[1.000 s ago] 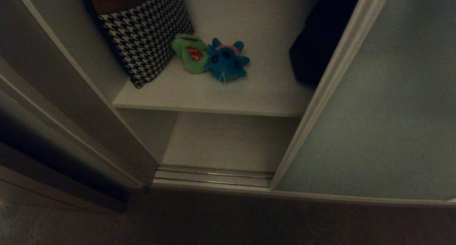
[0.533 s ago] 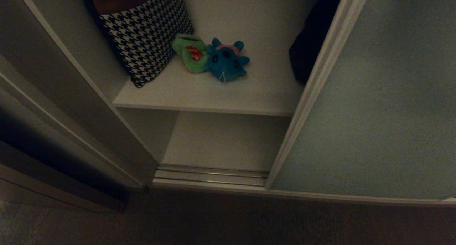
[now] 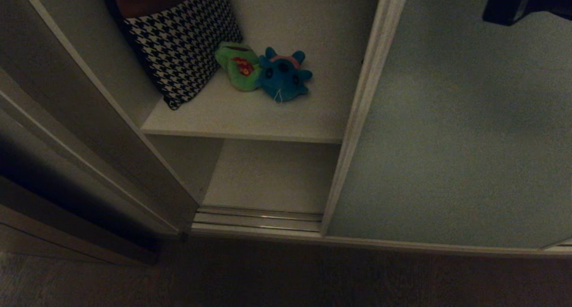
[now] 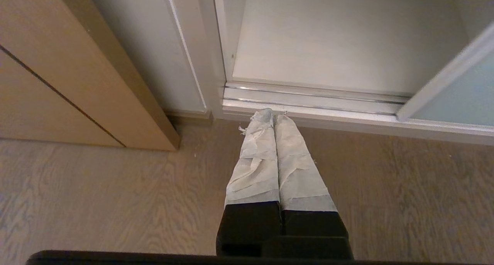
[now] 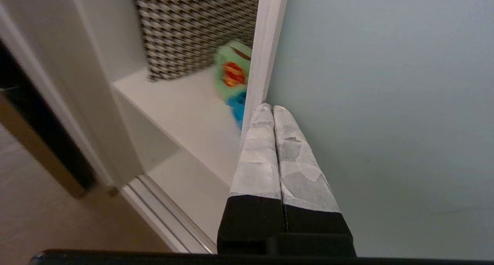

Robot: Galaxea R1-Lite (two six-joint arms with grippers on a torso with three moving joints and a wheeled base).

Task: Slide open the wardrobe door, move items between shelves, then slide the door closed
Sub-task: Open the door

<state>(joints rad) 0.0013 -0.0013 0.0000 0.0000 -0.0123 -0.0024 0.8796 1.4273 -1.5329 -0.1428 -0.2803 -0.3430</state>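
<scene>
Head view: sliding wardrobe door (image 3: pixel 447 132) partly across the opening — green toy (image 3: pixel 237 65) and teal toy (image 3: pixel 283 77) mid upper shelf (image 3: pixel 250 117).

Left wrist view: left gripper (image 4: pixel 269 116) clenched, empty, above floor.

Right wrist view: right gripper (image 5: pixel 273 111) clenched, empty, beside the door's upright frame edge (image 5: pixel 262 49) — nearer arm.

— Where's the sliding wardrobe door (image 3: pixel 447 132)?
— Pale grey-green, partway across the opening.
— And the toys?
— Green toy (image 3: pixel 238 65) and teal toy (image 3: pixel 283 76) touching, mid upper shelf (image 3: pixel 250 119); lower shelf (image 3: pixel 268 177) bare.
</scene>
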